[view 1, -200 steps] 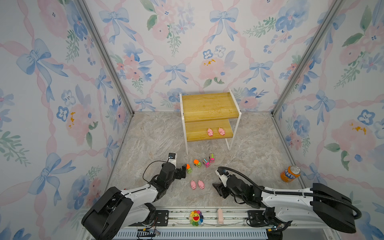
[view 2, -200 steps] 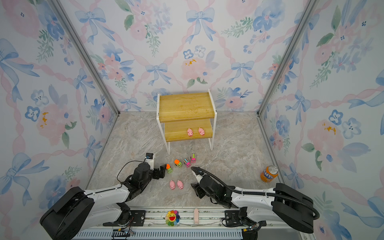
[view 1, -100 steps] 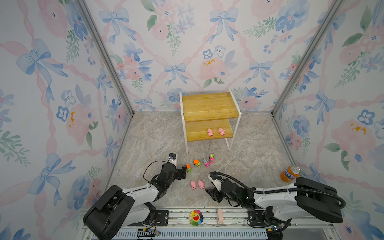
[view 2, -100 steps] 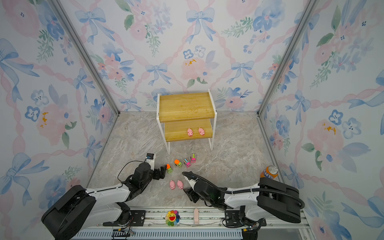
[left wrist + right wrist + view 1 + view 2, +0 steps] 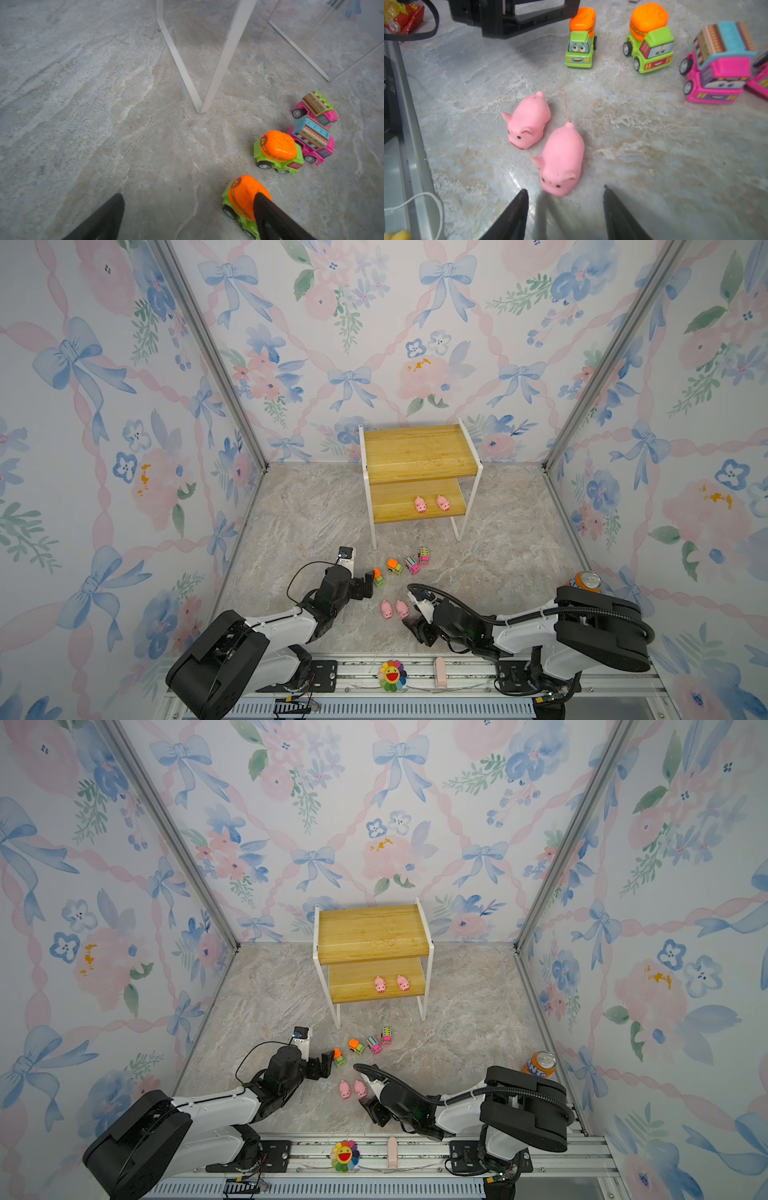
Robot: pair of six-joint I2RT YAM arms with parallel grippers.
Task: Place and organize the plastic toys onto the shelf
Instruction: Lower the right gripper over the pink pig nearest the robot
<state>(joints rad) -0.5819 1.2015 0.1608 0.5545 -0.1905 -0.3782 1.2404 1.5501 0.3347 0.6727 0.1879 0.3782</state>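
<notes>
The shelf stands at the back with two pink pigs on its lower board. Two more pigs lie on the floor. My right gripper is open just in front of the nearer pig's snout, holding nothing. Two green trucks and two pink trucks stand in a row on the floor. My left gripper is open, one finger over the nearest green truck.
An orange soda can stands at the right wall behind my right arm. A rainbow flower and a pale pink block sit on the front rail. The shelf's white legs rise just beyond the trucks.
My right gripper has swung left and toward the front, ending up just short of the two floor pigs. The left gripper has stayed by the green truck.
</notes>
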